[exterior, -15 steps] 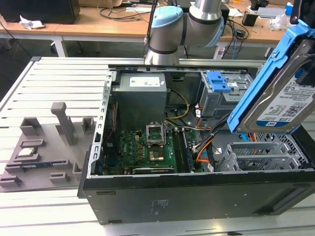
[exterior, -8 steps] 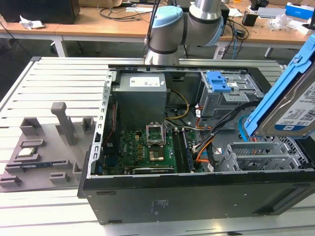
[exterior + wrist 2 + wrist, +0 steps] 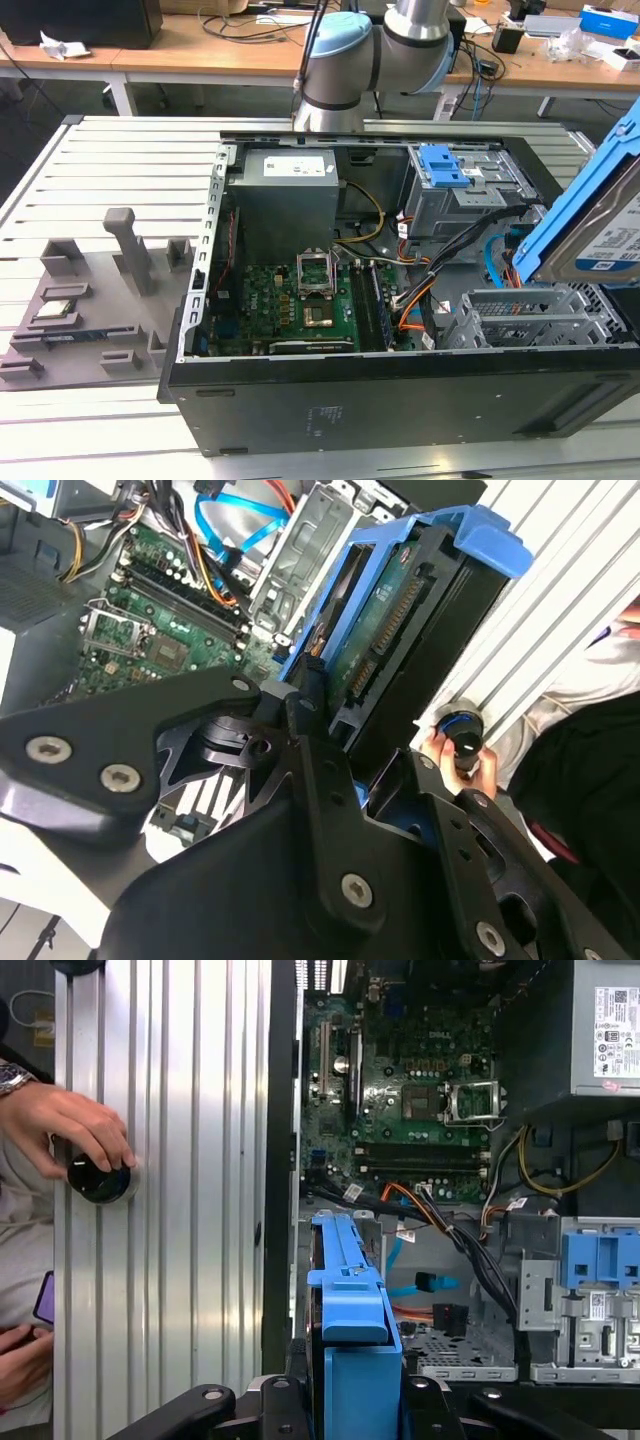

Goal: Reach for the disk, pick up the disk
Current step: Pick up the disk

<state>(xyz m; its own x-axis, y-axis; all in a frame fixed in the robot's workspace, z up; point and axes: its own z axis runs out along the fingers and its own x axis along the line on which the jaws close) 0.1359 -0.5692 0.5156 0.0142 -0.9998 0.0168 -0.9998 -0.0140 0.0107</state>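
Observation:
The disk (image 3: 600, 225), silver with a white-and-blue label and a blue bracket along its edges, hangs tilted above the open computer case (image 3: 400, 400) at the exterior view's right. In both wrist views my gripper (image 3: 365, 740) is shut on it. Its black fingers (image 3: 305, 720) clamp the blue bracket from both sides. The disk's green circuit side (image 3: 400, 610) faces the second wrist camera. In the first wrist view, the disk (image 3: 350, 1290) stands edge-on between my gripper (image 3: 350, 1380) fingers, above the grey drive cage (image 3: 450, 1345).
The case holds a green motherboard (image 3: 300, 300), a grey power supply (image 3: 285, 195), orange and blue cables (image 3: 420, 300), and a drive bay with a blue latch (image 3: 442, 165). A person's hand (image 3: 70, 1125) rests on a black knob on the slatted table. A grey fixture (image 3: 90, 300) lies at the exterior view's left.

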